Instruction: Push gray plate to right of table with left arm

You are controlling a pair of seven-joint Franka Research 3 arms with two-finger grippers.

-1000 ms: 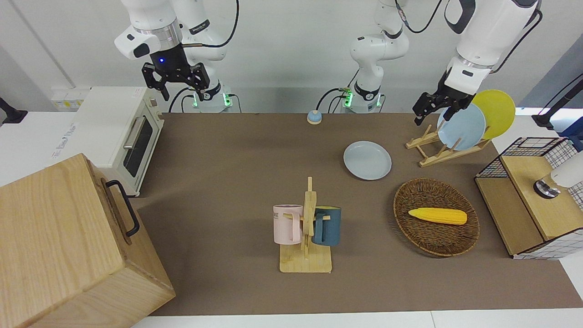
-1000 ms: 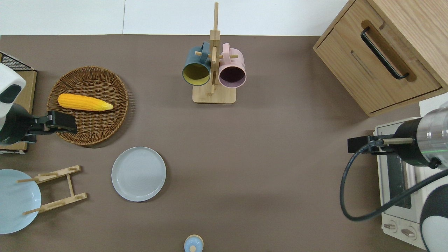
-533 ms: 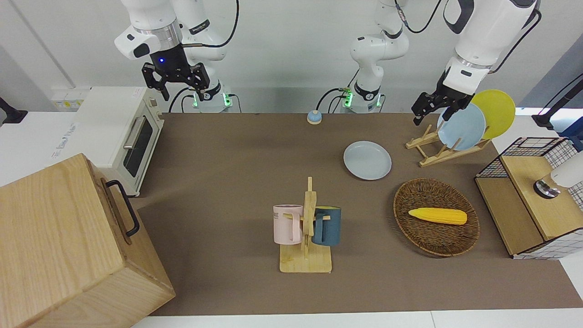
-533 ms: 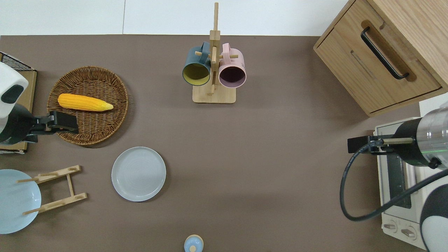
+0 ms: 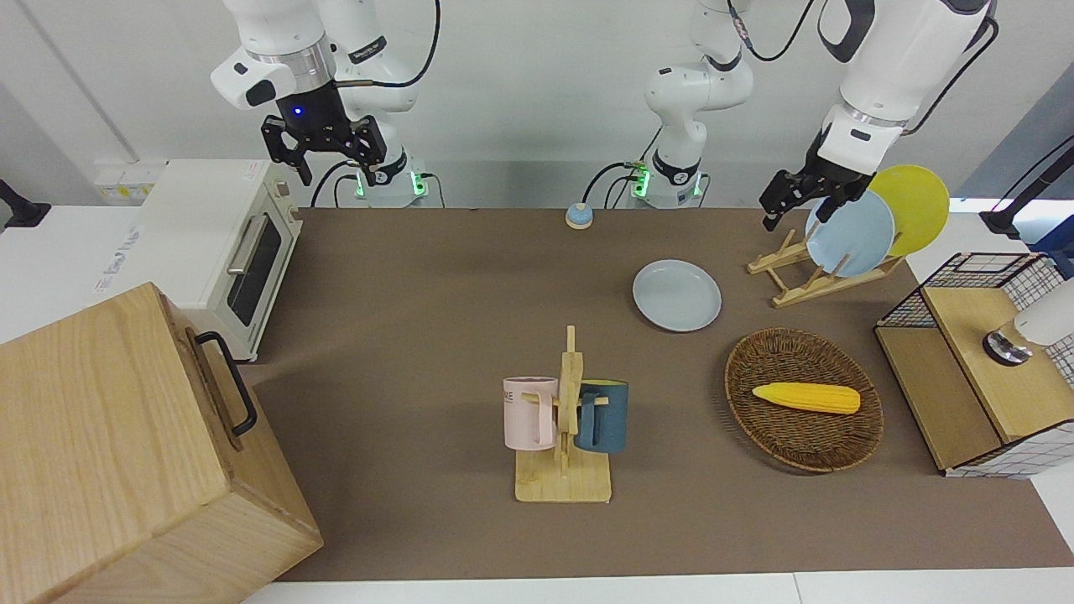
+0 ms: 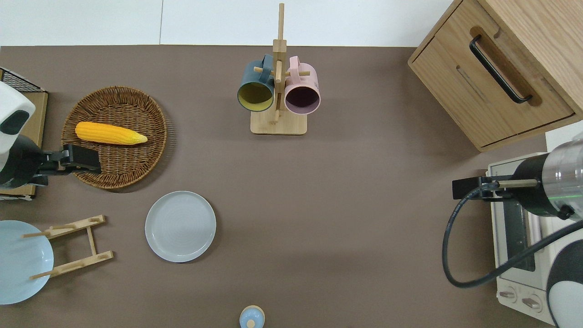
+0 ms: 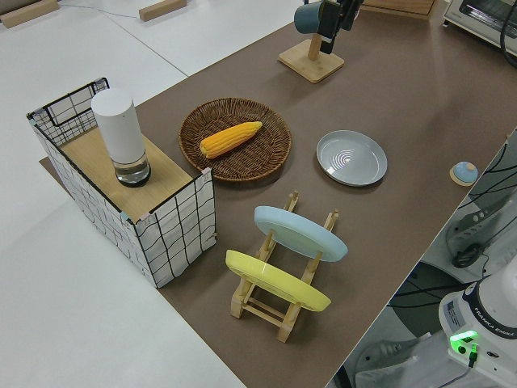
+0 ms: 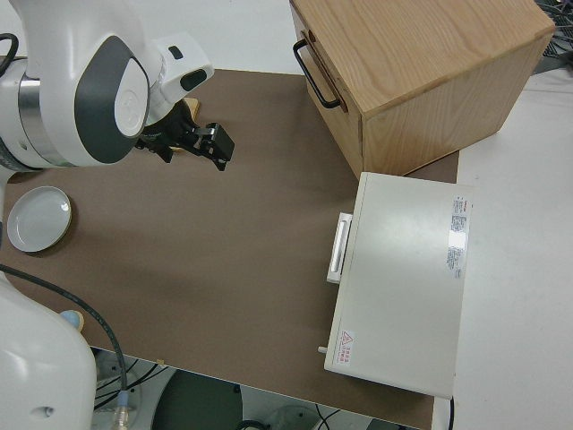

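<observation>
The gray plate lies flat on the brown table, toward the left arm's end. My left gripper hangs in the air, open and holding nothing. In the overhead view it is over the wicker basket's rim, well apart from the plate. My right gripper is open, and that arm is parked.
A wicker basket holds a corn cob. A wooden rack carries a sky-blue plate and a yellow one. A mug stand, a wooden cabinet, a toaster oven, a wire crate and a small blue knob also stand on the table.
The left gripper has barely shifted over the basket's rim. The gray plate and the right arm have not moved.
</observation>
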